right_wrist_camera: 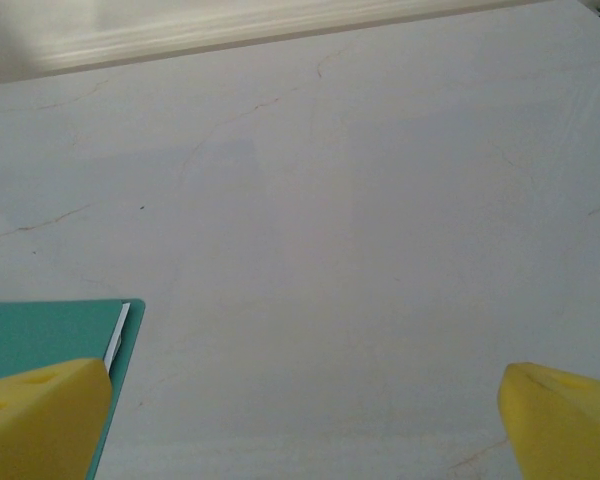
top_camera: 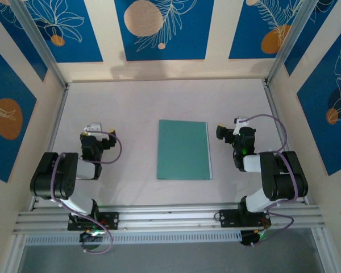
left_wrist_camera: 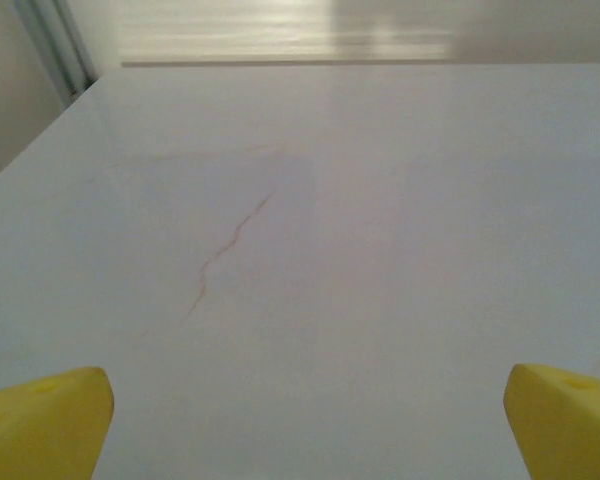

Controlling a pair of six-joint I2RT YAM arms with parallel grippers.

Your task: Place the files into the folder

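left gripper (top_camera: 93, 129) on left side of table (top_camera: 131, 108), jaws spread wide, empty; yellow fingertips (left_wrist_camera: 40, 420) low over bare pale surface, faint reddish crack line (left_wrist_camera: 230, 245) ahead. centre: folder (top_camera: 183, 149), teal-green, closed, lying flat, between both grippers and apart from each. thin white edge of files (right_wrist_camera: 118, 335) peeking from under cover along folder's right side. right gripper (top_camera: 223, 132) near folder's right edge, jaws wide apart too, empty; folder corner at lower left of right wrist view, beside one fingertip.
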